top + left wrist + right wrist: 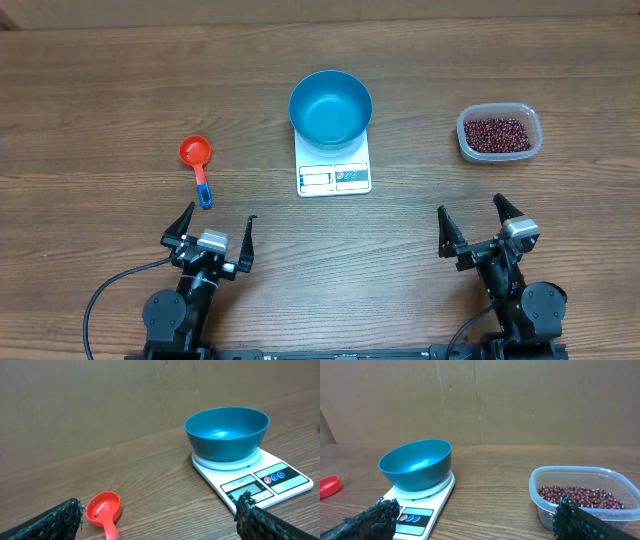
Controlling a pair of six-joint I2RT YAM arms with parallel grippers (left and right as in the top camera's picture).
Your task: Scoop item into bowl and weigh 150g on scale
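Observation:
An empty blue bowl (pixel 331 108) (pixel 227 432) (pixel 416 464) stands on the white scale (pixel 334 176) (pixel 272 480) (pixel 415 517) at the table's middle. Dark red-brown beans (pixel 497 133) (pixel 580 497) fill a clear plastic tub (pixel 499 133) (pixel 582 496) at the right. A red measuring scoop (pixel 197 160) (pixel 105 510) with a blue handle end lies on the left, bowl up. My left gripper (pixel 213 233) (pixel 159 519) hovers open just short of the scoop. Near the front right, my right gripper (pixel 476 224) (pixel 472 519) is open too, nothing between its fingers.
The brown wooden table (pixel 100 100) stretches bare between the scoop, the scale and the tub. A cardboard wall (pixel 480 400) stands behind the table.

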